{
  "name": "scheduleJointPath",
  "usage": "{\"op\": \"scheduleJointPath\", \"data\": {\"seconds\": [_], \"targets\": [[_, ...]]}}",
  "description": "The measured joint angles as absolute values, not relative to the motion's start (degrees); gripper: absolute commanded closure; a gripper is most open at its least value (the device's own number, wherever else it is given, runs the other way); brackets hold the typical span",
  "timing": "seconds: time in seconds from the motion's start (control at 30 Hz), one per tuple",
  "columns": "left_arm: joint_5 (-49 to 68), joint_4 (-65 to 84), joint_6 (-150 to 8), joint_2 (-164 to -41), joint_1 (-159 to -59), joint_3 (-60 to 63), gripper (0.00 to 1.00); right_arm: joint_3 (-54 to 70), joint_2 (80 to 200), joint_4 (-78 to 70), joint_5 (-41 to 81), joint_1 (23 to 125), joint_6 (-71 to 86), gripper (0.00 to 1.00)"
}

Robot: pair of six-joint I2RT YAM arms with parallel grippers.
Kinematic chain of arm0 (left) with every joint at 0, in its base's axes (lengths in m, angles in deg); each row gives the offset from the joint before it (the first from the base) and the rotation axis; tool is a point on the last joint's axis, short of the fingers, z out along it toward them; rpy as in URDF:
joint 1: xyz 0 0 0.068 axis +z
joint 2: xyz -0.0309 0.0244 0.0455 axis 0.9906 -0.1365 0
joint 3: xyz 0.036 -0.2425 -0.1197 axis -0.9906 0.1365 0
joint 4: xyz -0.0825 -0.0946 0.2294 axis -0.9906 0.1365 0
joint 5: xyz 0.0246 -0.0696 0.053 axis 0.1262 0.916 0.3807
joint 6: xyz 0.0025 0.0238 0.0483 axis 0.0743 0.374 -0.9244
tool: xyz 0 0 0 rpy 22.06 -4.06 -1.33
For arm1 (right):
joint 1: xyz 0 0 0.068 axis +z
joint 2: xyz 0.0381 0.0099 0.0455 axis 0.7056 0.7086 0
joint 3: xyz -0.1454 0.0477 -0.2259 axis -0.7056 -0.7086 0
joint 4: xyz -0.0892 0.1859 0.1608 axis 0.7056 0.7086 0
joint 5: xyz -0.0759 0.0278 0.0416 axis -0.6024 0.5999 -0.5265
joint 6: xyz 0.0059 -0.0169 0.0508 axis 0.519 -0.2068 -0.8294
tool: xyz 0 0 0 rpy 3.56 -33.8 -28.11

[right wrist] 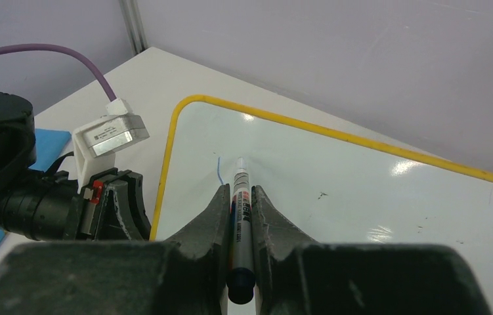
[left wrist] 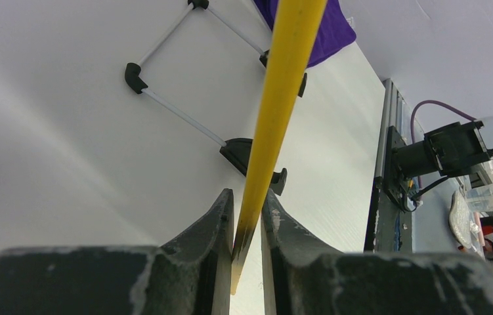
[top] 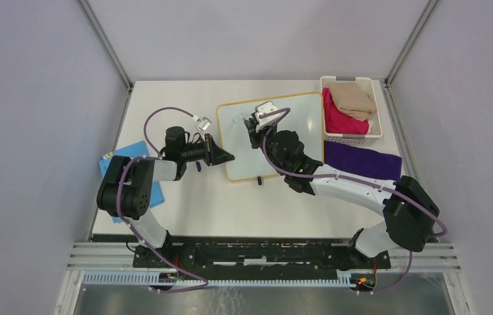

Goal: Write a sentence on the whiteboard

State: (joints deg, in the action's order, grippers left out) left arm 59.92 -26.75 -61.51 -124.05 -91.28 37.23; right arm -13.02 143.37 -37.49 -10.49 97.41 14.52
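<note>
The whiteboard (top: 296,125) stands tilted up on a wire stand mid-table, glossy white with a yellow frame. My left gripper (top: 226,157) is shut on its left edge; the left wrist view shows the yellow frame (left wrist: 283,79) pinched between my left gripper (left wrist: 247,197), with the board's underside and black feet (left wrist: 240,152) beyond. My right gripper (right wrist: 238,190) is shut on a grey marker (right wrist: 241,216), tip on the whiteboard (right wrist: 362,197) near its upper left corner. One short blue stroke (right wrist: 219,172) shows beside the tip. No words of the sentence show.
A white basket (top: 369,84) with tan and pink cloths stands at the back right. A purple cloth (top: 362,161) lies right of the board. A blue cloth (top: 108,169) lies at the left edge under the left arm.
</note>
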Motion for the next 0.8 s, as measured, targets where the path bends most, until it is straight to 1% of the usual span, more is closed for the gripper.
{"op": "scheduleJointPath", "data": {"seconds": [0.57, 0.8], "targets": [[59.8, -26.0, -61.5, -123.9, -91.5, 37.0, 0.98, -12.1, 145.6, -36.8, -10.1, 96.9, 14.2, 1.0], [59.4, -26.0, -61.6, -123.9, -91.6, 37.0, 0.98, -15.5, 144.8, -37.3, -8.3, 97.0, 12.4, 1.0]]}}
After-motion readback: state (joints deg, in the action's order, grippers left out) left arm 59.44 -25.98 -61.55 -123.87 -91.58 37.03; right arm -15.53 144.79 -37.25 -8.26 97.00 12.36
